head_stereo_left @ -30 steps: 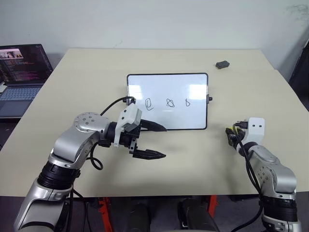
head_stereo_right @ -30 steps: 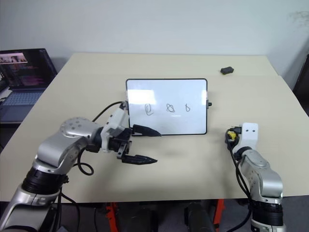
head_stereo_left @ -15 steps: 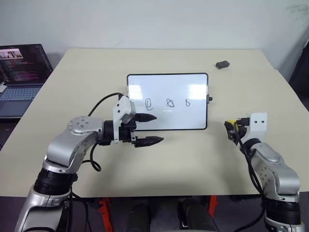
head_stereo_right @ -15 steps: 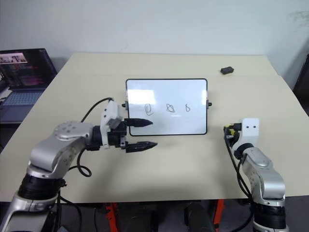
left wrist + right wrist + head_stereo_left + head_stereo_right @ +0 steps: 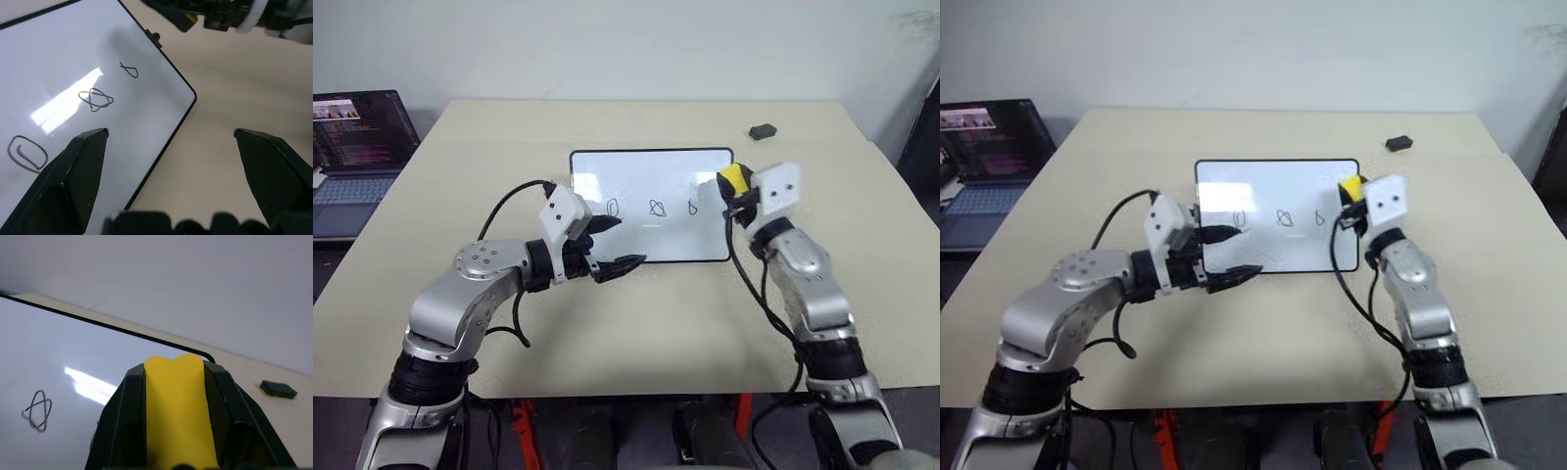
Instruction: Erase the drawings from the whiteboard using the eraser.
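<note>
The whiteboard [image 5: 646, 240] stands propped up mid-table, with three small dark drawings [image 5: 657, 208] in a row across it. My right gripper [image 5: 732, 188] is shut on the yellow eraser [image 5: 733, 176], raised above the board's right edge beside the rightmost scribble. From the right wrist view the eraser [image 5: 176, 406] sits between the two black fingers, with the board below. My left gripper [image 5: 628, 241] stands open over the board's near left part, nothing between its fingers; its wrist view has the board's corner [image 5: 188, 93] between the tips.
A small dark grey lump [image 5: 764, 130] lies at the table's far right. An open laptop [image 5: 357, 147] sits off the table's left side. Bare tabletop [image 5: 685, 313] stretches in front of the board.
My right arm has lifted and swung left with the eraser, from the table's near right to the board's right edge. The left gripper turned toward the board and edged forward.
</note>
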Controlling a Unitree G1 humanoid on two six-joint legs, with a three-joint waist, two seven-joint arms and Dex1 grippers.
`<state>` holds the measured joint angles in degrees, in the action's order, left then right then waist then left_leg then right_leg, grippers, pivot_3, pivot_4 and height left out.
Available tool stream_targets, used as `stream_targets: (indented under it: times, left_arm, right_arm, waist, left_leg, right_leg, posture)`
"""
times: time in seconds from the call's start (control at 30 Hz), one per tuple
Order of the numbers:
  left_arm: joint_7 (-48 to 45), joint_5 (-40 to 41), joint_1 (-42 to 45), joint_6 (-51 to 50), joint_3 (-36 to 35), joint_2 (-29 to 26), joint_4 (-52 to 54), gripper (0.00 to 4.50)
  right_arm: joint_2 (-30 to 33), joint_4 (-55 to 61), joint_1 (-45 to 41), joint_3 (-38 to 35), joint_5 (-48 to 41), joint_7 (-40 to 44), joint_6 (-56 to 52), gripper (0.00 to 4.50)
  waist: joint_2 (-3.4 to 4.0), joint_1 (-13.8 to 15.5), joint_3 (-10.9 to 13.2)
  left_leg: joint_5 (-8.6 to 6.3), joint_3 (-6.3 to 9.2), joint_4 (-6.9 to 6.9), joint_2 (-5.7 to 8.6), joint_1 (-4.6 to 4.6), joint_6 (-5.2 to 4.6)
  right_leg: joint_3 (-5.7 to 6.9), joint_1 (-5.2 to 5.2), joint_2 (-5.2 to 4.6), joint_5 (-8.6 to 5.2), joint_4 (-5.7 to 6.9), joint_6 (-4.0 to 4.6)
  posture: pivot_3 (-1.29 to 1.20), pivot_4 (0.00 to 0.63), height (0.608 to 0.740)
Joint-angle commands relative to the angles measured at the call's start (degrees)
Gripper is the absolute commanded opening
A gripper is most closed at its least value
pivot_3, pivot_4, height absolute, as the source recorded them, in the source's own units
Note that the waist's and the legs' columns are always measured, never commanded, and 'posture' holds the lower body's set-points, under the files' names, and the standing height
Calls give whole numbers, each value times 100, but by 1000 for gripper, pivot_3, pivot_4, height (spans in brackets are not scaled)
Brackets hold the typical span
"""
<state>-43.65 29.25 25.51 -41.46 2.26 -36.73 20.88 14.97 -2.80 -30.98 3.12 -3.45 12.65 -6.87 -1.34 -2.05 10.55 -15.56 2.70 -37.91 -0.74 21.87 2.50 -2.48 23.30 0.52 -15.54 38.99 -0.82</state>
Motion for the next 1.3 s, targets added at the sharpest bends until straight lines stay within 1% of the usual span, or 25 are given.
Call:
stream_targets:
  times: [0.03, 0.27, 0.33, 0.43, 0.6, 0.73, 0.8, 0.83, 0.97, 1.07, 1.1, 1.2, 1.3]
  left_arm:
    - [76, 42, 55, -70, -16, 30, 251, 4500]
    - [142, 28, 121, -149, -34, 34, 293, 4500]
    - [146, 34, 163, -182, -31, 39, 299, 4500]
    - [139, 29, 201, -187, -28, 28, 278, 4500]
    - [100, -3, 219, -137, -3, 19, 208, 4500]
    - [53, -87, 201, -60, 13, -12, 103, 4500]
    - [50, -131, 194, -43, 3, -17, 52, 4500]
    - [55, -174, 186, -26, 4, -27, 18, 4500]
    - [83, -298, 138, 44, 4, -14, -99, 4500]
    - [32, -328, 33, 107, 16, -15, -91, 4500]
    - [24, -343, -3, 133, 20, -13, -90, 4500]
    - [20, -368, -57, 184, 27, -5, -93, 4500]
    - [21, -374, -96, 199, 14, -10, -78, 4500]
  right_arm:
    - [-106, -664, -366, 125, 217, 121, 764, 1227]
    - [-281, -1916, -724, 219, 502, 139, 1093, 1227]
    - [-248, -2016, -482, 340, 572, 286, 1025, 1227]
    - [-174, -1912, -54, 536, 649, 563, 739, 1227]
    - [50, -1373, 616, 917, 833, 1058, 173, 1220]
    - [96, -922, 675, 870, 773, 1122, 206, 1218]
    - [51, -706, 590, 779, 666, 1123, 398, 1217]
    - [14, -594, 516, 720, 595, 1114, 502, 1216]
    - [-111, -325, 137, 482, 412, 1006, 808, 1215]
    - [-152, -598, -249, 252, 512, 651, 803, 1203]
    - [-129, -778, -345, 228, 621, 527, 793, 1200]
    - [-89, -1074, -401, 264, 804, 405, 629, 1198]
    - [-70, -1115, -262, 386, 882, 535, 277, 1197]
  waist:
    - [0, 12, 0]
    - [0, 18, 0]
    - [0, 17, 0]
    - [-9, 17, -7]
    - [-23, -4, -21]
    - [-23, -17, -20]
    - [-21, -17, -16]
    - [-20, -19, -15]
    - [-17, -42, -7]
    - [-17, -45, -7]
    - [-18, -37, -8]
    - [-20, -1, -9]
    - [-19, 32, -8]
  left_leg:
    - [0, 0, 0, 1, 2, 0]
    - [-1, 2, 1, 4, 7, 1]
    - [-1, 5, 1, 3, 6, 1]
    - [-1, 7, 0, 3, -5, 1]
    - [-1, 3, -3, 3, -22, 0]
    - [13, 1, -6, 1, -46, -10]
    - [16, 2, -3, 2, -96, -15]
    - [16, 2, -1, 2, -107, -15]
    - [15, -1, 5, 1, -95, -14]
    - [14, -1, 6, -3, -68, -13]
    - [14, 2, 6, -3, -53, -13]
    - [14, 8, 5, -3, 1, -12]
    - [13, 9, 7, -1, 11, -12]
  right_leg:
    - [0, 0, -4, 0, -1, 0]
    - [2, 6, -33, 1, -1, 1]
    - [6, 5, -33, 1, 3, 1]
    - [7, -6, -32, 0, 4, 1]
    - [1, -20, -31, 1, 5, -2]
    - [-4, -41, -11, 7, 4, -26]
    - [-3, -93, -3, 6, -1, -26]
    - [-4, -102, -1, 5, -3, -26]
    - [-7, -92, 4, 3, -9, -26]
    - [-8, -64, 1, 5, -8, -22]
    - [-5, -51, -7, 17, -6, -2]
    - [2, 2, -19, 21, -3, 4]
    - [6, 8, -28, 20, -8, 5]
  posture:
    - [0, 150, 740]
    - [0, 150, 740]
    - [0, 150, 740]
    - [0, 150, 740]
    - [0, 150, 740]
    - [0, 150, 740]
    - [0, 150, 740]
    - [0, 150, 740]
    - [0, 150, 740]
    - [0, 150, 740]
    - [0, 150, 740]
    - [0, 150, 740]
    - [0, 150, 740]
